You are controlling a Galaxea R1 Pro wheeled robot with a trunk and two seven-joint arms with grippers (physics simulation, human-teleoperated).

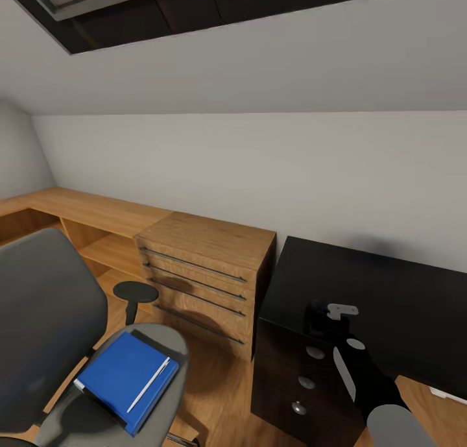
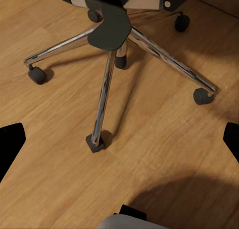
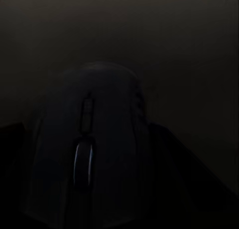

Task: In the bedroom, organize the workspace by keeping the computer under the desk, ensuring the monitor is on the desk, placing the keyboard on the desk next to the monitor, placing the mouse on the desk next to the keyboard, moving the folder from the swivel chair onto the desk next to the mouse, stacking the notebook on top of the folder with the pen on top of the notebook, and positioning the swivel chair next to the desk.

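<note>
holding the mouse (image 3: 87, 154) in my right gripper (image 1: 322, 320) over the black counter (image 1: 389, 298), lower right; folder (image 1: 123, 375) and pen (image 1: 149, 383) wait on the swivel chair (image 1: 45, 304), lower left.

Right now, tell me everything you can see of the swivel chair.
The swivel chair stands upright on the wooden floor, beside the wooden chest and apart from the black desk. Its grey back is tall, its grey seat carries the blue folder with the pale pen lying on it, and one black armrest pad shows. In the left wrist view its chrome five-star base rests on black casters.
</note>
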